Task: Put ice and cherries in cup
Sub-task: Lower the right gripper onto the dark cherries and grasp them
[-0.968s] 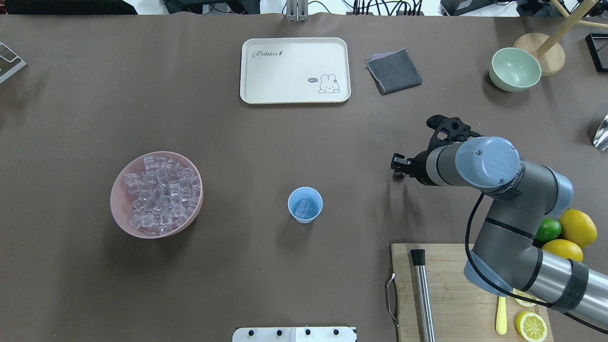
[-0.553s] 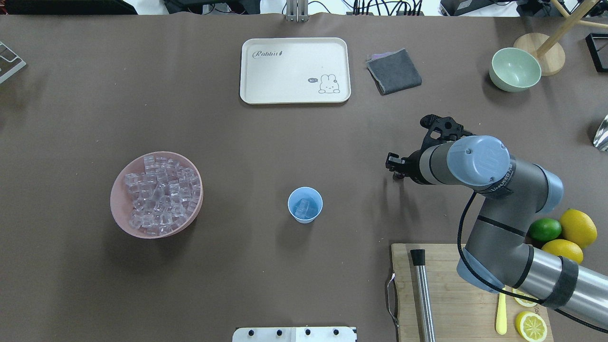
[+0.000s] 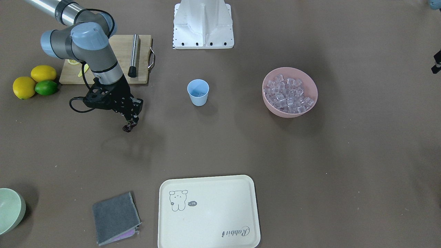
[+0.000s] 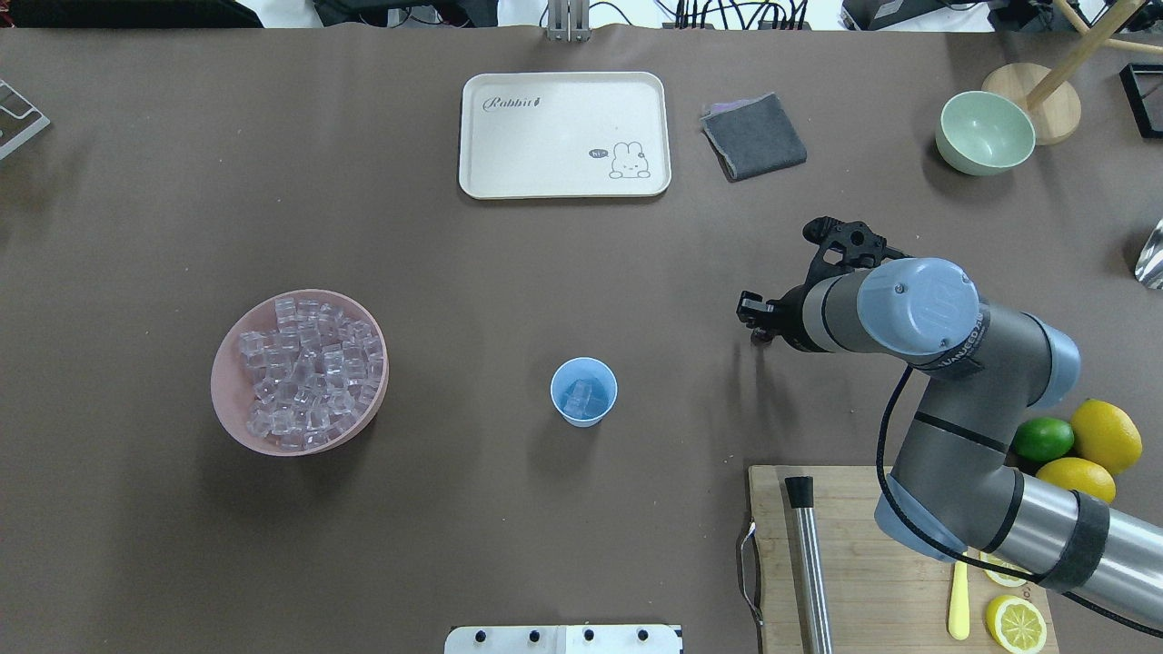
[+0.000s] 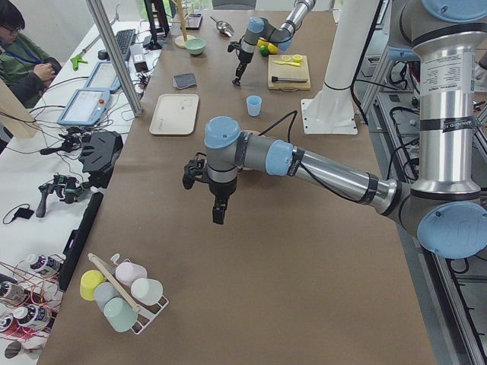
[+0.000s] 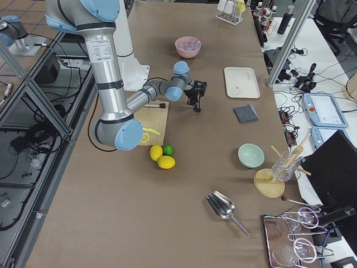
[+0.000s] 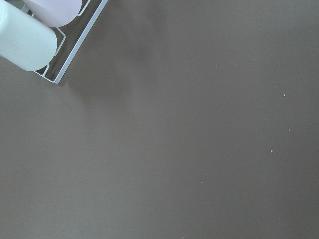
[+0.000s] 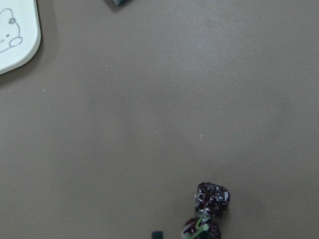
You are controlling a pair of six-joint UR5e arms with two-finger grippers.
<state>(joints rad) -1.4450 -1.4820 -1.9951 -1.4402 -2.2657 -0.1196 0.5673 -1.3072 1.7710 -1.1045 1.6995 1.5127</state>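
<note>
The light blue cup stands upright mid-table with a few ice cubes in it. Many more ice cubes fill the pink bowl to its left. My right gripper hangs above the table to the right of the cup, closing on the stems of the dark cherries. In the right wrist view the cherries lie on bare table. My left gripper hovers far off to the left, and I cannot tell if it is open or shut.
A cream tray, a grey cloth and a pale green bowl lie at the far side. A cutting board with a metal rod and lemon halves sits near right, beside lemons and a lime.
My right arm has shifted slightly left toward the cup with the cherries not yet held, then stayed nearly still. The cup and the pink bowl have not moved.
</note>
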